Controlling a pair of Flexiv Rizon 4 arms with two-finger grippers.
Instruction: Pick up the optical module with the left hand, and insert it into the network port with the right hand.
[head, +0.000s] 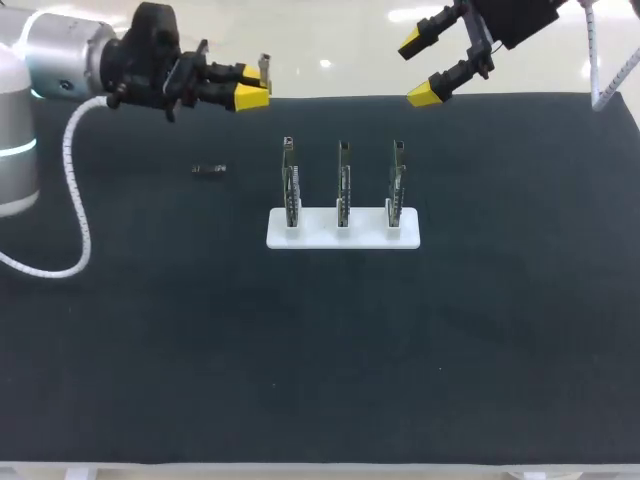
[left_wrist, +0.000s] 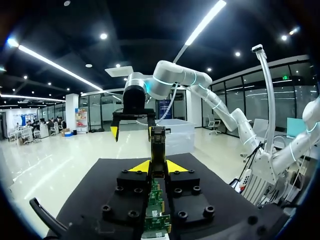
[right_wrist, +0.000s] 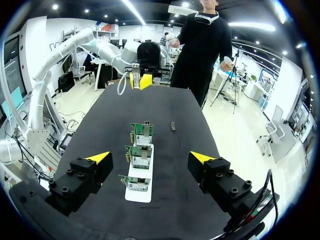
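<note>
My left gripper (head: 254, 86) hangs above the table's far left and is shut on the optical module (head: 264, 68), a slim metal piece that sticks out past the yellow tips. In the left wrist view the module (left_wrist: 158, 145) stands between the fingers of the left gripper (left_wrist: 158, 168), the green network cards below showing between them. Three upright network cards (head: 343, 185) stand on a white base (head: 280, 235) at mid table. My right gripper (head: 425, 68) hovers open above the far right. In its own view the right gripper (right_wrist: 150, 159) is spread wide above the cards (right_wrist: 141, 151).
A small dark part (head: 209, 169) lies on the black mat (head: 320, 350) left of the cards, and shows as the small part (right_wrist: 173, 126) in the right wrist view. Open mat stretches in front of the white base.
</note>
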